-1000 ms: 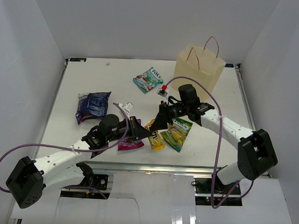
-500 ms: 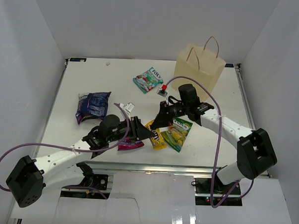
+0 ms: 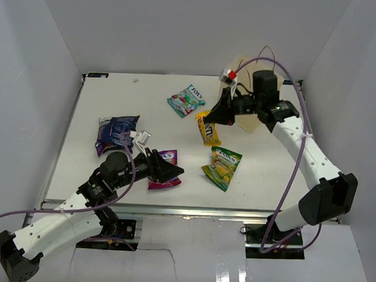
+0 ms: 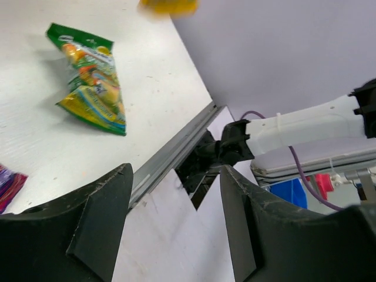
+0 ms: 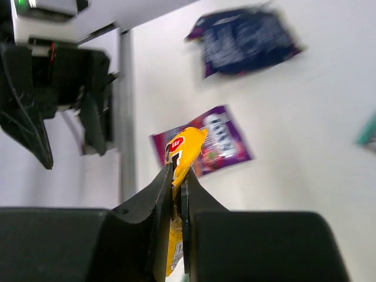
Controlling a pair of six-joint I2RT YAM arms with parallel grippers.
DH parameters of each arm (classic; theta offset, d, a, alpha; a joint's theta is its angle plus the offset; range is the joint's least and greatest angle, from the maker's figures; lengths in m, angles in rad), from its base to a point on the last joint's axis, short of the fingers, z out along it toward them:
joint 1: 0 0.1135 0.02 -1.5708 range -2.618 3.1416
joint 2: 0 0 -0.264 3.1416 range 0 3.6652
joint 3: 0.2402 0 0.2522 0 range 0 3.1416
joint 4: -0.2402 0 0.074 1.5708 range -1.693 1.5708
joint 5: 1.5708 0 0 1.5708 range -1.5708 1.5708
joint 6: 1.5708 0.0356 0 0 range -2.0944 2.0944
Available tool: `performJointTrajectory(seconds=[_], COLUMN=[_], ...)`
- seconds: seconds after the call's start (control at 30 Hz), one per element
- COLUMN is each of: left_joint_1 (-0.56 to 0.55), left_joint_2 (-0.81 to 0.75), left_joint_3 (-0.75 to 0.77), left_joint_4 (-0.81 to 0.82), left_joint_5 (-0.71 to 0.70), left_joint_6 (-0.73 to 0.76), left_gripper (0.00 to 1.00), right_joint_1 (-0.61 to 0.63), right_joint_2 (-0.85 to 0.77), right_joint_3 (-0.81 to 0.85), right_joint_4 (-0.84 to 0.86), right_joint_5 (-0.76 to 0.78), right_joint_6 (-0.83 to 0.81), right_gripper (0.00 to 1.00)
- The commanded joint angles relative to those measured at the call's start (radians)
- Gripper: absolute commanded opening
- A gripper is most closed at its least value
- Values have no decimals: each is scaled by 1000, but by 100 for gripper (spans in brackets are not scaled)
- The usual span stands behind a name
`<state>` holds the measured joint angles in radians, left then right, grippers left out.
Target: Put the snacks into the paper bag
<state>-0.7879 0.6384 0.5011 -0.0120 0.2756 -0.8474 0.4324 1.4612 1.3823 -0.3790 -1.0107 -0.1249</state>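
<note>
Clock directions are read on the table from above, with 6 o'clock at the arm bases.

**Tool state.** The right gripper is pressed together on the upper end of the yellow bar. The wrist view shows the right gripper pinching the yellow bar by a thin edge, and most of the wrapper hangs free, clear of the table. The left gripper is spread and holds nothing. It is raised well above the table at 7 o'clock, next to the purple packet.

**Location of the work.** The paper bag stands at 1 o'clock, partly hidden behind the right arm. Whether its mouth is open cannot be seen. The held bar is just short of it, on its 7 o'clock side.

**Procedure, as judged.**
1. Keep the pinch closed because the grip is narrow and the glossy wrapper could slip.
2. Raise the bar until its dangling lower end is above the bag's rim, then move it toward 1 o'clock.
3. Pass between or beside the cord handles so the fingers do not catch a loop. The bag looks light and could tip.
4. Centre the bar over the mouth, then open the fingers.

**Remaining.** The teal packet lies at 12 o'clock, the dark blue packet at 9, and the green-yellow packet at 5.
</note>
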Motion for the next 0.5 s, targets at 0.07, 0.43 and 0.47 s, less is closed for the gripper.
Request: performJointTrajectory(seconds=[0.07,0.43,0.47], left_joint_1=[-4,-4,-4], left_joint_2=[-66,-143,-147], left_joint_3=[22,33,40], left_joint_4=[-331,-503,-516], left_joint_5=[-150,-355,-372], left_joint_6=[-4,-61,-61], left_gripper=[71,73,74], right_joint_1=[-154,-325,-334], right_joint_2=[10,166,180], right_joint_3=[364,659,659], right_joint_4=[-51,95,103], right_joint_5=[110,561,573], right_joint_6=[-113,-76,-78], right_gripper=[8,8,8])
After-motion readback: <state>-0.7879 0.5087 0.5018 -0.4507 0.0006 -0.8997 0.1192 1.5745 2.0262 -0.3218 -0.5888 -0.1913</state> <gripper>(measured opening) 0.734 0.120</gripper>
